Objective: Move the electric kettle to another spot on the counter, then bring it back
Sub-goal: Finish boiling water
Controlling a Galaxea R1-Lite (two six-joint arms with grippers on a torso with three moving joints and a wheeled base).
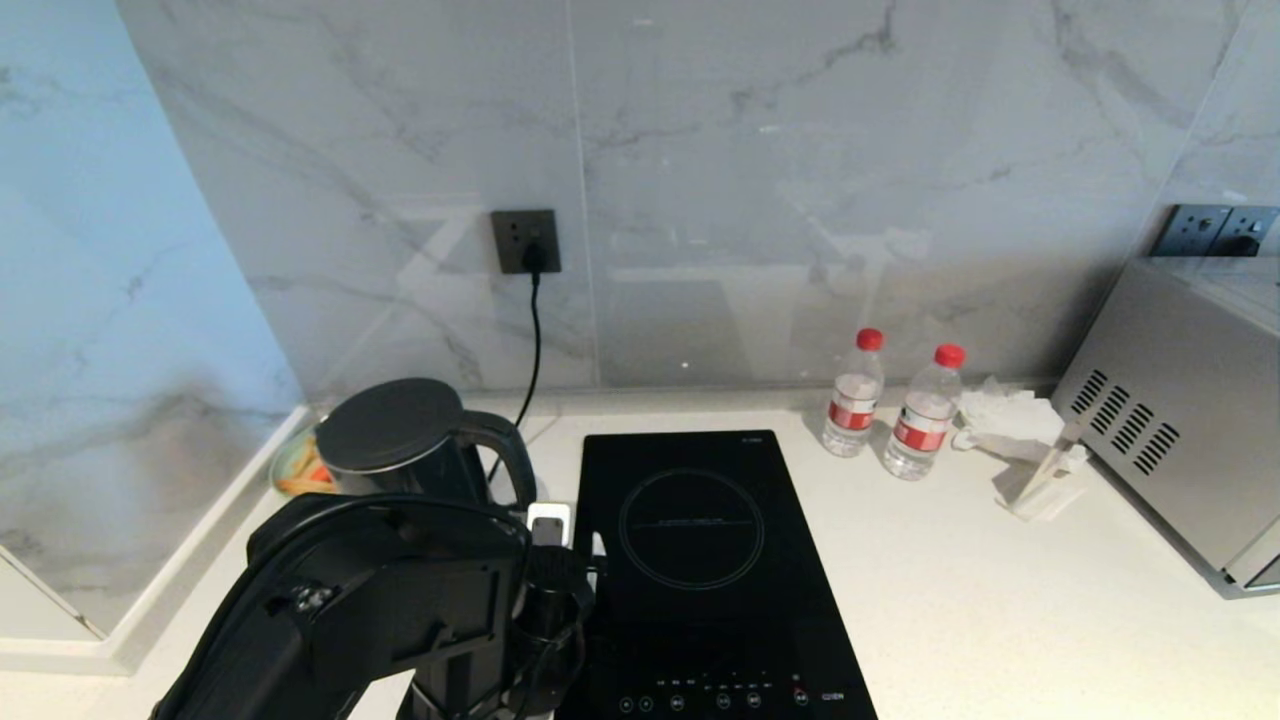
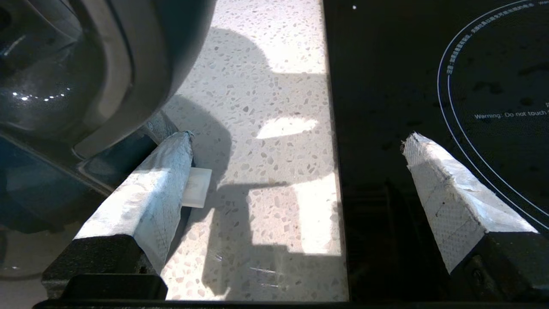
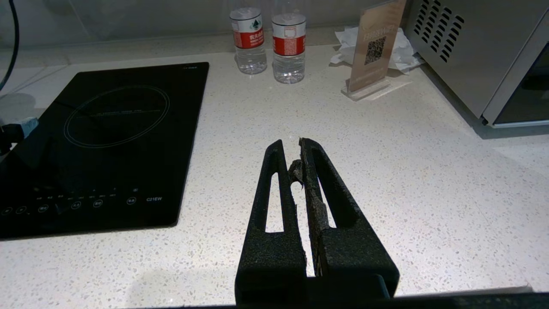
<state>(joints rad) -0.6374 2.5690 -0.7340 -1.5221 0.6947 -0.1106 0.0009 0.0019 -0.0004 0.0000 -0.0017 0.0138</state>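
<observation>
**A:** Glossy black plastic, that's the electric kettle (image 1: pixel 400 445), standing at the left back corner of the worktop (image 1: pixel 980 600), its flat dark grey lid facing up and its loop handle turned towards the induction hob (image 1: pixel 700 560).

**B:** Is anything holding it?

**A:** No. The left gripper (image 2: pixel 296 141) hangs just beside it with its jaws spread wide and nothing between them. In the left wrist view one taped finger (image 2: pixel 150 189) is close by the kettle's lower body (image 2: pixel 64 86), though I cannot tell whether they touch; the other finger (image 2: pixel 446 189) is over the hob's black glass (image 2: pixel 386 86). Speckled worktop (image 2: pixel 266 150) shows in the gap.

**B:** And the left arm itself?

**A:** In the head view it fills the lower left, in front of the kettle, hiding the kettle's base.

**B:** What's behind the kettle?

**A:** A black cord (image 1: pixel 533 340) runs up to a wall socket (image 1: pixel 526 241). Something orange and green (image 1: pixel 300 468) lies in the corner, mostly hidden.

**B:** The other arm?

**A:** The right gripper (image 3: pixel 294 165) is parked above bare worktop (image 3: pixel 429 193) right of the hob, its fingers pressed together, empty. Beyond it stand two water bottles (image 1: pixel 853 393) with red caps, a small sign stand (image 3: pixel 375 47), crumpled tissue, and a steel microwave (image 1: pixel 1170 410) at the far right.
</observation>
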